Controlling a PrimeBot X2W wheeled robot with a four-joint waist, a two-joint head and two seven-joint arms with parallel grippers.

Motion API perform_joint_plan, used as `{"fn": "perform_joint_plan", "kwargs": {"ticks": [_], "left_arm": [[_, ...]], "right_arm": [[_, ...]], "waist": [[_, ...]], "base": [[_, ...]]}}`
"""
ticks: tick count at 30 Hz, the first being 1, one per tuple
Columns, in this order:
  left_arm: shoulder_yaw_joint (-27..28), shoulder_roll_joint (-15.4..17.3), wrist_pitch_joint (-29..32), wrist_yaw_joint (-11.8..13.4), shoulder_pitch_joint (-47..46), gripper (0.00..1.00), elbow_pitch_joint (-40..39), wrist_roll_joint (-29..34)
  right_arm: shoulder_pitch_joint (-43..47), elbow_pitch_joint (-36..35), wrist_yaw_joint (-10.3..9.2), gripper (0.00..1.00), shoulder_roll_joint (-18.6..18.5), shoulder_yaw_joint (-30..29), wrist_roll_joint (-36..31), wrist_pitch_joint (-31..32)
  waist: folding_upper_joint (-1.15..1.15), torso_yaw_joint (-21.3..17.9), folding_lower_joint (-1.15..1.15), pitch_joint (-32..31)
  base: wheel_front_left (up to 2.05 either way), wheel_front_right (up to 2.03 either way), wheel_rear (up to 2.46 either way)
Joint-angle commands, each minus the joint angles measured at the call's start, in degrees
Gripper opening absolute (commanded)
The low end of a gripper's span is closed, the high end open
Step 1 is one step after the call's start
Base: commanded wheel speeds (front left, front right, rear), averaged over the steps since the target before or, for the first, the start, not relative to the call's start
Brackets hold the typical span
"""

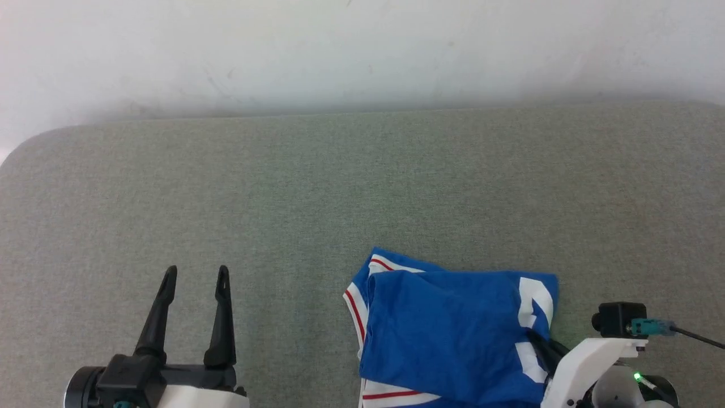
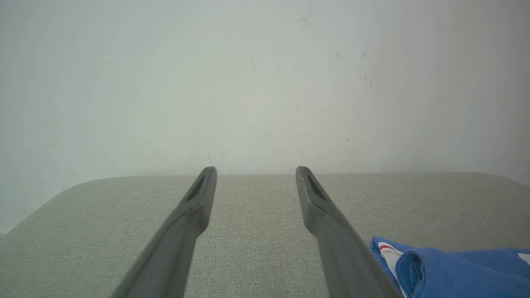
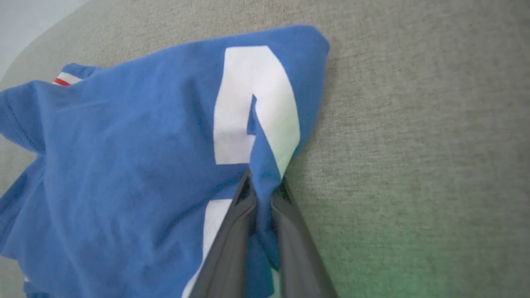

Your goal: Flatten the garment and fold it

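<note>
The garment (image 1: 447, 334) is a royal-blue jersey with white numbers and red-and-white trim, lying bunched at the front right of the grey-green table (image 1: 340, 187). My right gripper (image 3: 261, 184) is shut on a pinched ridge of the garment (image 3: 124, 165) at its right edge, beside the white number. In the head view the right gripper (image 1: 538, 340) reaches onto the cloth from the lower right. My left gripper (image 1: 195, 275) stands open over bare table to the left, nothing between its fingers. The left wrist view shows the left gripper (image 2: 256, 171) open and a corner of the garment (image 2: 455, 269) at the lower right.
A pale wall (image 1: 362, 51) rises behind the table's far edge. The table's rounded far-left corner (image 1: 34, 141) is in view. A dark cable (image 1: 696, 337) runs from the camera on the right wrist.
</note>
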Motion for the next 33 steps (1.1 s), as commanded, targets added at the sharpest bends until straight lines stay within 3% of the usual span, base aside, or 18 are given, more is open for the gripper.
{"fn": "perform_joint_plan", "kwargs": {"ticks": [1, 12, 24, 33], "left_arm": [[-0.01, 0.32, 0.02, 0.28, -0.67, 1.00, -0.43, 0.09], [-0.30, 0.37, -0.31, 1.07, -1.65, 1.00, -0.68, 0.22], [0.36, 2.04, -0.39, 1.93, -4.64, 1.00, -2.17, 1.30], [1.01, 4.05, -0.76, 2.75, -10.07, 1.00, -7.95, 3.97]], "right_arm": [[-0.70, 0.51, -0.13, 0.00, 0.20, 0.29, -0.83, -0.01], [-6.57, -4.22, -0.13, 0.00, -0.62, 0.64, -7.54, 3.61], [-18.17, -6.31, -0.13, 0.00, -11.15, 3.82, -9.86, 7.28], [-26.50, -2.89, -0.13, 0.00, -18.82, 3.64, -10.71, 4.26]], "waist": [[0.00, -0.64, 0.00, 0.21], [0.00, -7.02, 0.00, 1.79], [0.00, -17.40, 0.00, 5.94], [0.00, -19.35, 0.00, 12.97]], "base": [[0.00, 0.00, 0.00], [0.00, 0.00, 0.00], [0.00, 0.00, 0.00], [0.00, 0.00, 0.00]]}}
